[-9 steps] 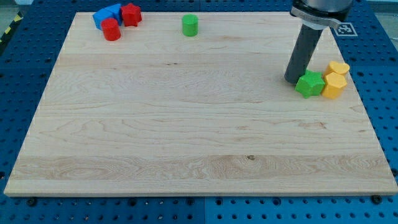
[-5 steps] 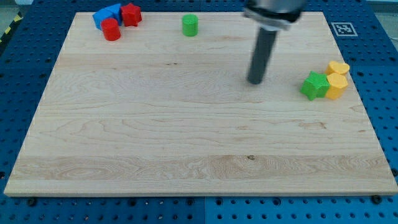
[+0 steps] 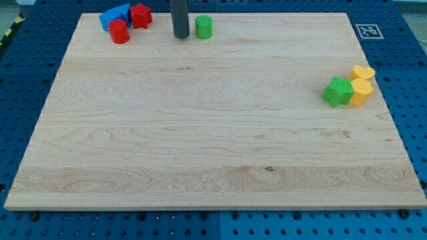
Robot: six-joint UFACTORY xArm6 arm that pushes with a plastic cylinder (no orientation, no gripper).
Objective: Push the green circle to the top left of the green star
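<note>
The green circle [image 3: 203, 27] stands near the view's top edge of the wooden board, left of centre. The green star [image 3: 337, 91] lies at the view's right, touching yellow blocks. My tip [image 3: 180, 36] rests on the board just left of the green circle, a small gap between them. The dark rod rises out of the view's top.
Two yellow blocks [image 3: 361, 84] sit right of the green star. A red cylinder [image 3: 119, 32], a blue block [image 3: 114, 16] and a red block [image 3: 141, 15] cluster at the top left. The wooden board [image 3: 200, 147] sits on a blue pegboard.
My tip has moved from beside the green star at the right, across the board to the top, and now stands just left of the green circle. The green star and the yellow hexagon have moved slightly to the right.
</note>
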